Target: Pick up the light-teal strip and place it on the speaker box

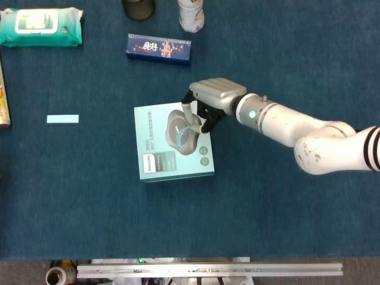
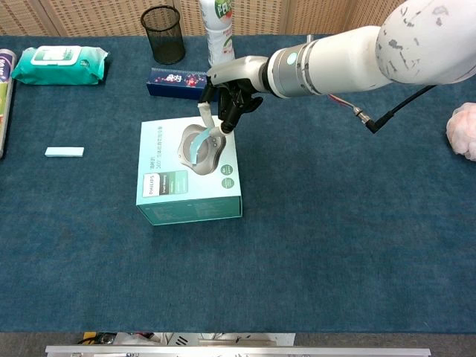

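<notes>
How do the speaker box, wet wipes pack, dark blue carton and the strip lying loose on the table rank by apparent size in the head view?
1. speaker box
2. wet wipes pack
3. dark blue carton
4. loose strip

No close calls.

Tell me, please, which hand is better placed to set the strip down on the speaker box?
The right hand: it already pinches the light-teal strip, whose lower end hangs over the speaker box. The left hand shows in neither view.
</notes>
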